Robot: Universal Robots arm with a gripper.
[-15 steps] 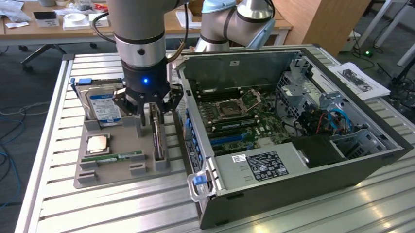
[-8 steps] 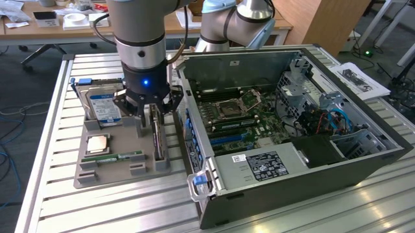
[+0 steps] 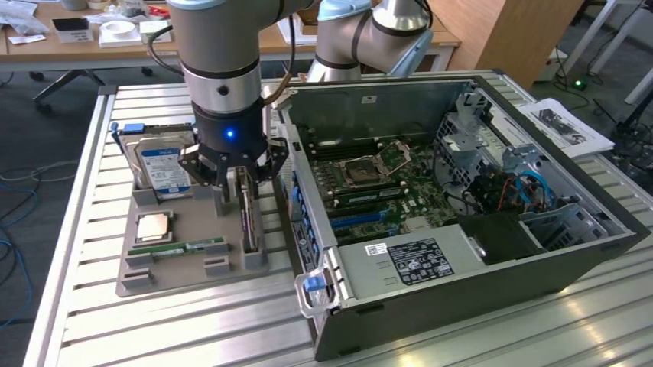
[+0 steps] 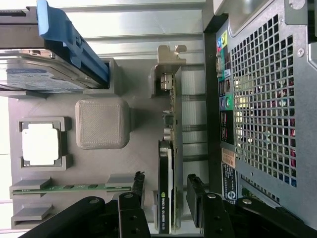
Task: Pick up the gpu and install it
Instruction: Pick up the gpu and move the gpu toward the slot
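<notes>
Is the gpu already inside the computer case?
No, the gpu stands on edge in the gray holder beside the case.

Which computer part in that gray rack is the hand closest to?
The gpu, the slim dark card standing on edge beside the computer case: the open hand straddles it. The hard drive, square chip and green memory stick sit farther off.
</notes>
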